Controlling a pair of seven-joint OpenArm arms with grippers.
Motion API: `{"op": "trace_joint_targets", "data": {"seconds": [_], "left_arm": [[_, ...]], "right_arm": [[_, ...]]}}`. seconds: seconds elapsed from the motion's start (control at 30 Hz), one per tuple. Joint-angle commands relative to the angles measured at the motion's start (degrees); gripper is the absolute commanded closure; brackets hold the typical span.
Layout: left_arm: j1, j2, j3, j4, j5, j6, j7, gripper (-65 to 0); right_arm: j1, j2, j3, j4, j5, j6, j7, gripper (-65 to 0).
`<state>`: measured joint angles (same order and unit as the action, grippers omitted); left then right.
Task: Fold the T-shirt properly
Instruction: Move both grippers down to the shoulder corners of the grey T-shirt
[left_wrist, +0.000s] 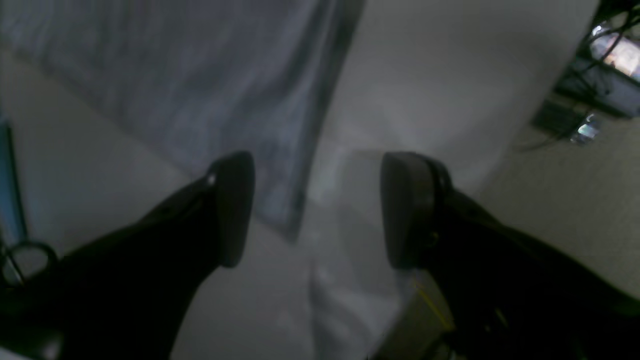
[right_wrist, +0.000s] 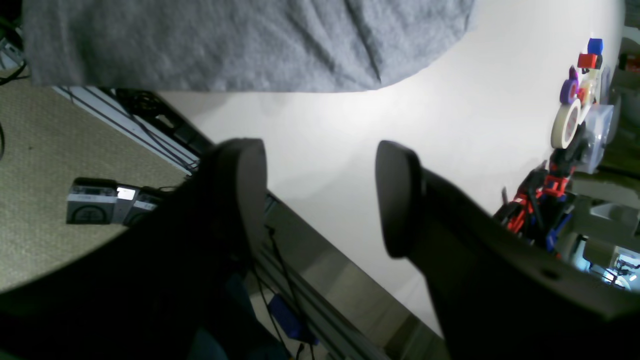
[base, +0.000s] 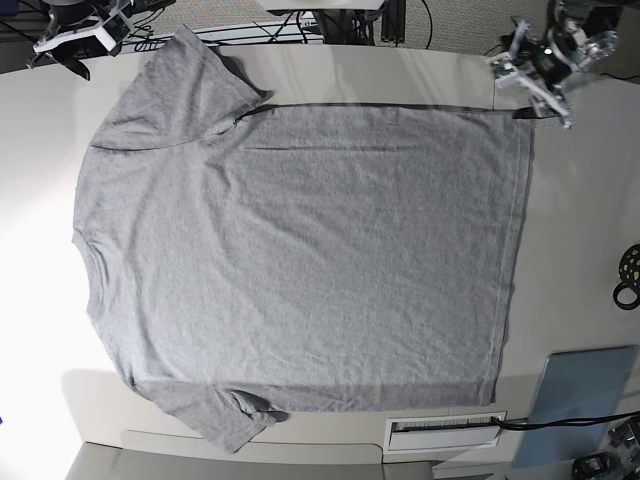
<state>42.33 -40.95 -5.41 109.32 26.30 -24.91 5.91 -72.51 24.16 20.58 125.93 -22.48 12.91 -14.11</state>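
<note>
The heather-grey T-shirt (base: 300, 250) lies spread flat on the white table (base: 580, 220), plain side up, collar at the left and hem at the right. My left gripper (base: 538, 88) hovers at the far right hem corner. In the blurred left wrist view it (left_wrist: 320, 210) stands open, and the shirt corner (left_wrist: 200, 90) lies on the table beyond its fingers. My right gripper (base: 76, 50) is at the far left, beside the upper sleeve. It (right_wrist: 320, 197) is open with nothing between its pads, and the sleeve edge (right_wrist: 225, 40) lies just ahead of it.
A black ring-shaped object (base: 628, 277) sits at the table's right edge. A blue-grey pad (base: 585, 405) and a white strip (base: 445, 430) lie at the near right. A tape roll and coloured parts (right_wrist: 567, 122) stand off to one side. The table's metal edge rail (right_wrist: 320, 270) runs under the right gripper.
</note>
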Motion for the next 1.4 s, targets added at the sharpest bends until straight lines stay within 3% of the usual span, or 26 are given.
{"op": "trace_joint_targets", "data": {"seconds": [0.0, 0.23, 0.43, 0.53, 0.73, 0.9, 1.0, 1.1, 1.17, 1.37], "left_arm": [[-1.3, -0.9, 0.6, -0.5, 0.1, 1.1, -0.4, -40.6], [-11.0, -1.0, 7.8, -10.8, 0.1, 2.0, -0.3, -40.6], [-13.5, -1.0, 8.3, -16.5, 3.4, 1.9, -0.4, -40.6], [-13.5, -1.0, 8.3, -17.4, 3.8, -0.5, -1.0, -40.1], [-13.6, -1.0, 8.3, -18.5, 6.6, -3.6, -7.3, -25.2], [-13.6, -0.9, 8.3, -18.5, 6.7, -5.2, -7.5, -1.0], [-13.6, -0.9, 8.3, -18.5, 6.7, -5.2, -7.5, 0.0], [-13.6, -0.9, 8.3, -18.5, 6.7, -5.2, -7.5, 0.0], [-13.6, -0.8, 8.3, -18.5, 6.7, -5.2, -7.5, 0.0], [-13.6, 0.2, 8.3, -18.5, 6.7, -5.2, -7.5, 0.0]], "right_arm": [[-0.8, 0.3, 0.4, 0.8, 0.1, -0.8, 0.7, -34.4], [-0.8, 0.3, 0.4, 0.8, 0.1, -0.8, 0.6, -34.4], [-0.8, 0.3, 0.4, 0.8, 0.1, -0.8, 0.7, -34.4], [-0.8, 0.3, 0.4, 0.8, 0.1, -0.8, 0.7, -34.3], [-0.8, 0.3, 0.4, 0.8, -2.2, -0.8, 0.7, -34.3], [-0.8, 0.3, 0.4, 0.8, -7.8, -0.7, 0.8, -34.3], [-0.8, 0.3, 0.4, 0.8, -14.8, 1.2, 1.4, -34.3], [-0.8, 0.7, 0.4, 0.7, -22.1, 4.5, 5.5, -34.3], [0.2, 1.7, 0.4, -0.2, -24.2, 5.0, 8.1, -34.3], [9.4, 3.5, 0.4, -6.9, -25.2, 7.3, 8.6, -34.3]]}}
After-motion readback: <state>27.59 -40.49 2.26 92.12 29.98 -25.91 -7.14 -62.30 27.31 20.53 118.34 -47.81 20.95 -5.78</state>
